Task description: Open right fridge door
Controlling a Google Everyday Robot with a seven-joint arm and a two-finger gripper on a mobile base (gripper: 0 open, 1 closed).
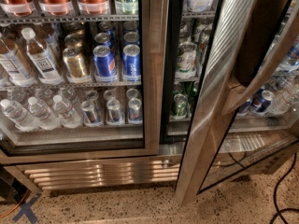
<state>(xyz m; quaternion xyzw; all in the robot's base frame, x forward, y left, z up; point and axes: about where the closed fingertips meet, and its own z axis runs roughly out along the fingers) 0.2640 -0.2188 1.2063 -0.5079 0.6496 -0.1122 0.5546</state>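
Observation:
The right fridge door (212, 101) stands swung out toward me, its brushed-steel frame edge running from the top right down to the floor. Its glass panel (275, 92) shows cans and bottles behind it. A slanted steel handle bar (261, 76) crosses the door. A dark shape at the top right, which I take for my gripper (254, 36), sits just behind this handle bar, against the door. The left door (152, 69) is closed, with water bottles and gold cans behind its glass.
The opened compartment shows green cans (180, 104) on wire shelves. A steel vent grille (98, 171) runs along the fridge base. Black cables (280, 190) lie on the speckled floor at right. A dark object with an orange cable (9, 190) sits at lower left.

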